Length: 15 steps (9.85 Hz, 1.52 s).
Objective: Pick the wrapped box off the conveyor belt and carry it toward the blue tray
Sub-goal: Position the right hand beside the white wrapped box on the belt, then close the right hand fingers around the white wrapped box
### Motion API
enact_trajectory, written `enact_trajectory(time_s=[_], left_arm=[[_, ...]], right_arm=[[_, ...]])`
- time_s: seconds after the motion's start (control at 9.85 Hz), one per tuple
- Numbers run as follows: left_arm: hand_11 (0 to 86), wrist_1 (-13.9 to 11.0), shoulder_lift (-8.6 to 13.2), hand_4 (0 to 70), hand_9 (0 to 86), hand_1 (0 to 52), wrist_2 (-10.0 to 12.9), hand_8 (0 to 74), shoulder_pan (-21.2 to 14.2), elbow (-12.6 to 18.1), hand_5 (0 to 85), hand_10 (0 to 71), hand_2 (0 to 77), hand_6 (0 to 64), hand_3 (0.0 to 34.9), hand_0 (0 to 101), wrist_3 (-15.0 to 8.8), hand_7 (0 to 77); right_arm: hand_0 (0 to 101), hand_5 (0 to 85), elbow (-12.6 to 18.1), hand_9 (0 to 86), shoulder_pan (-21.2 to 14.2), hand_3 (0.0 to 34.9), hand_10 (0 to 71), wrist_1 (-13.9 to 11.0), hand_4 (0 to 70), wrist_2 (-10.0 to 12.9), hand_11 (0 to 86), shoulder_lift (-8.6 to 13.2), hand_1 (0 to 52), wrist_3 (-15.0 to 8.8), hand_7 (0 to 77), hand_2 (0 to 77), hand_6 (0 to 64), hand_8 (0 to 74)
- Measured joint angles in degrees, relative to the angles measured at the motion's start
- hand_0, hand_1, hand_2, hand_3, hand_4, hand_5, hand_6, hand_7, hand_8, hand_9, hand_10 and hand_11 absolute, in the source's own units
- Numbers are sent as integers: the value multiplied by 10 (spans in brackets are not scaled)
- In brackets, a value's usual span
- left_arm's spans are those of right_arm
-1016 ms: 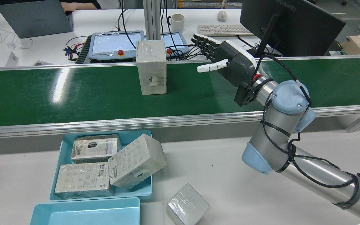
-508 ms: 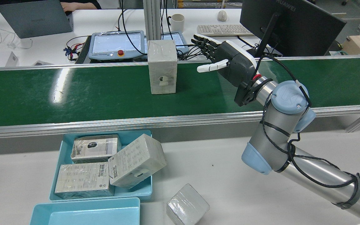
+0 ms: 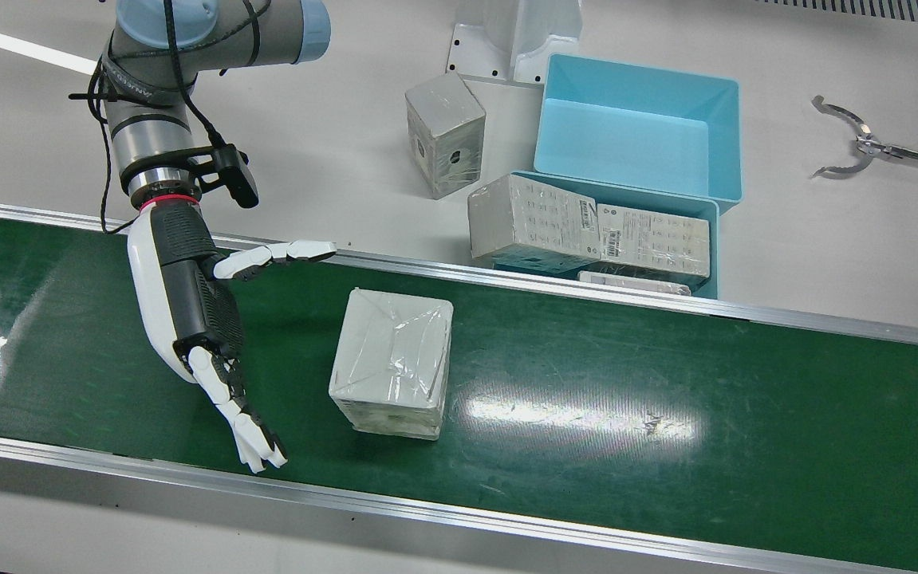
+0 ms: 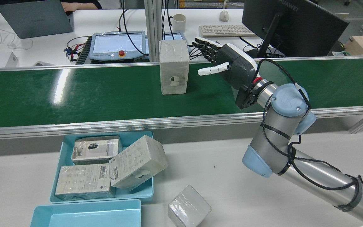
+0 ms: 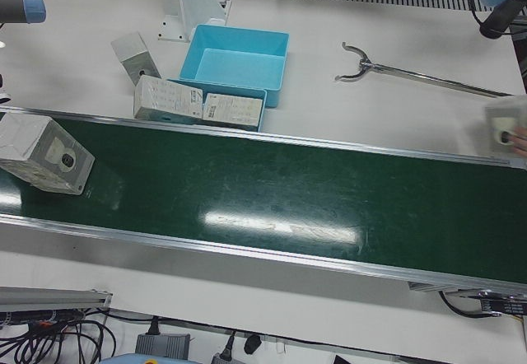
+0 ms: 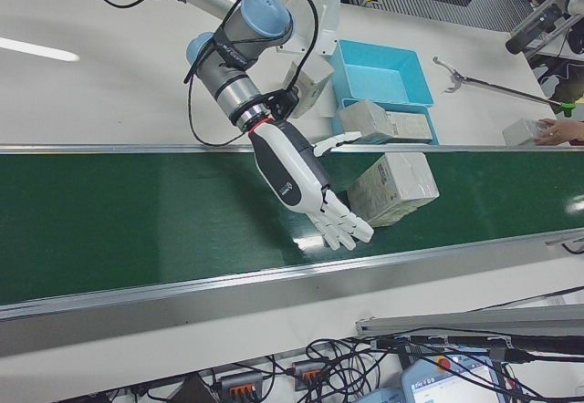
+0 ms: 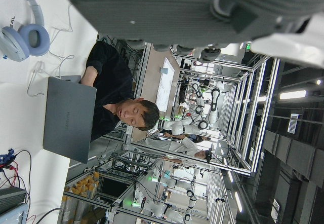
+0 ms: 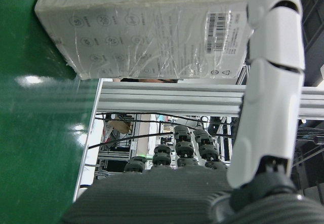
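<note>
The wrapped box (image 3: 391,371) stands upright on the green conveyor belt (image 3: 666,383). It also shows in the rear view (image 4: 174,66), the left-front view (image 5: 45,154) and the right-front view (image 6: 392,187). My right hand (image 3: 187,303) is open above the belt, a short gap beside the box, palm facing it, in the rear view (image 4: 231,64) too. The right hand view shows the box (image 8: 147,26) just ahead of the thumb. A blue tray (image 4: 64,148) holds three wrapped boxes; an empty blue tray (image 4: 86,214) sits beside it. My left hand (image 7: 177,11) shows only as a palm, holding nothing.
A loose wrapped box (image 3: 444,131) lies on the white table by the trays. A metal grabber tool (image 3: 865,147) lies on the table past the trays. A person's hand holds a box (image 5: 504,129) at the belt's far end. Aluminium rails (image 4: 168,121) edge the belt.
The wrapped box has ridden the belt toward my right hand, closing most of the gap. The right hand has held its place and stays open.
</note>
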Motion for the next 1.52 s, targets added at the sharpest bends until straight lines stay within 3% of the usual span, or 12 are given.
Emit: enact_trajectory(time_s=[0.91,1.02,1.22,1.32,1.42,1.52], left_arm=[[0,0,0,0,0,0,0,0,0,0,11,5,11,0,0,0,0,0],[0,0,0,0,0,0,0,0,0,0,11,5,11,0,0,0,0,0],[0,0,0,0,0,0,0,0,0,0,11,0,11,0,0,0,0,0],[0,0,0,0,0,0,0,0,0,0,11,5,11,0,0,0,0,0],[0,0,0,0,0,0,0,0,0,0,11,5,11,0,0,0,0,0],[0,0,0,0,0,0,0,0,0,0,11,5,11,0,0,0,0,0]], right_arm=[[465,87,-15,71,-4,12,11,5,93,0,38,7,131,1,98,136,22,44],[465,87,-15,71,-4,0,27,5,93,1,38,7,131,1,98,136,22,44],[464,87,-15,71,-4,0,0,5,93,8,38,7,131,2,98,136,22,44],[465,120,-14,87,-4,0,22,5,98,13,44,7,104,3,131,136,44,44],[464,355,-13,207,-4,0,65,5,98,15,109,7,76,3,305,120,147,136],[464,355,-11,207,-4,0,65,4,98,17,109,7,76,3,305,120,147,136]])
